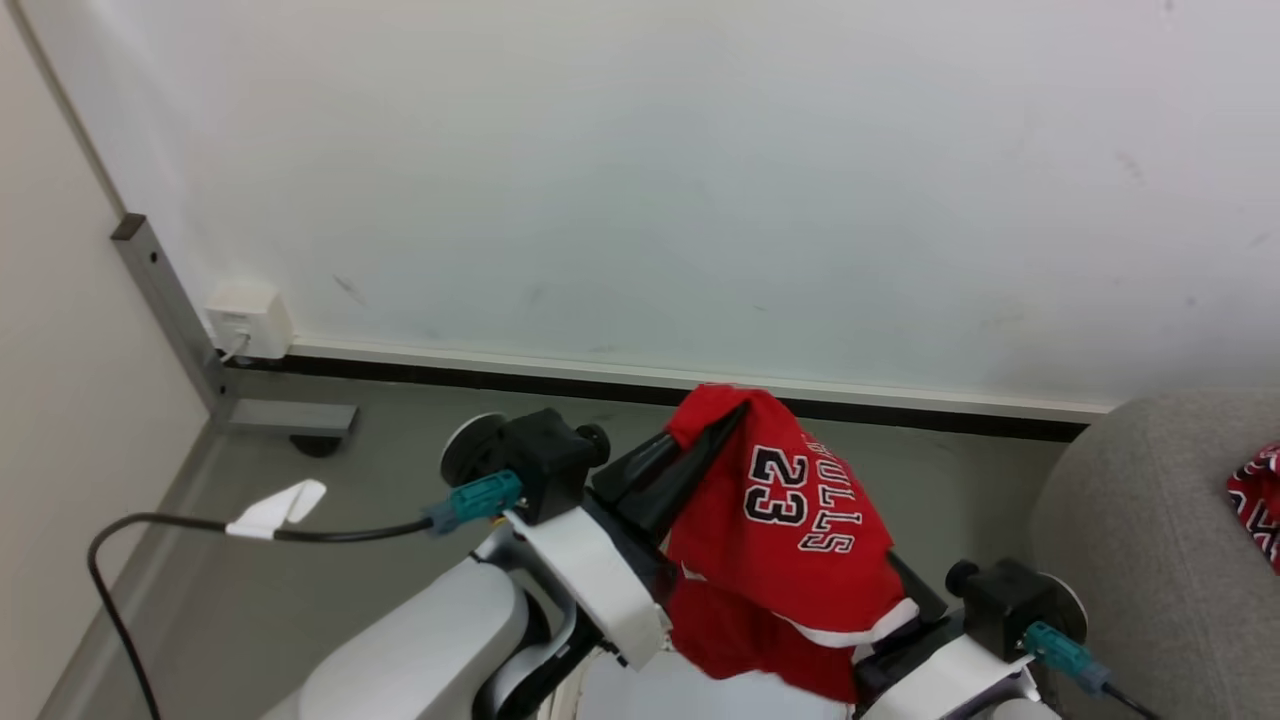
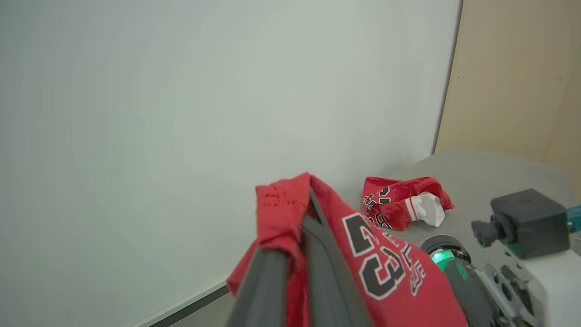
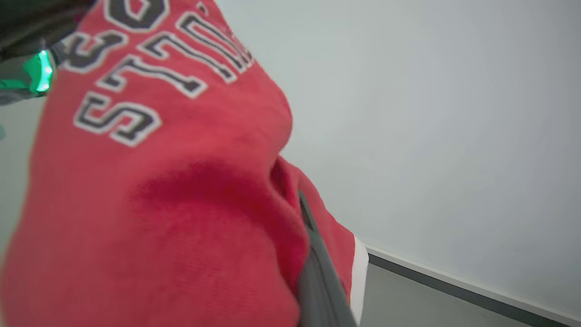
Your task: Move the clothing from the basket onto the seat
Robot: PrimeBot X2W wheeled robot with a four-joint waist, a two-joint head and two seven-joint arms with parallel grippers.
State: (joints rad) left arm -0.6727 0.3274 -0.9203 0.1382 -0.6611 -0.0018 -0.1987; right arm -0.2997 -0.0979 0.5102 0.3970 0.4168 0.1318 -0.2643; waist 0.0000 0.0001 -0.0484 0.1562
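Head view: left end effector [image 1: 725,425] clamped on the top fold of a red jersey [image 1: 800,540], held up over the grey floor [image 1: 380,560]. Right end effector [image 1: 903,590] under the hem, closed. Seat [image 1: 1140,540] at the right edge, second jersey [image 1: 1258,505] lying on it, open floor between.

Left wrist view: cloth pinched between both fingers [image 2: 327,281]; second jersey crumpled on the seat, near the wall [image 2: 136,136].

Right wrist view: one finger [image 3: 317,277] against draped cloth, bare wall beyond.
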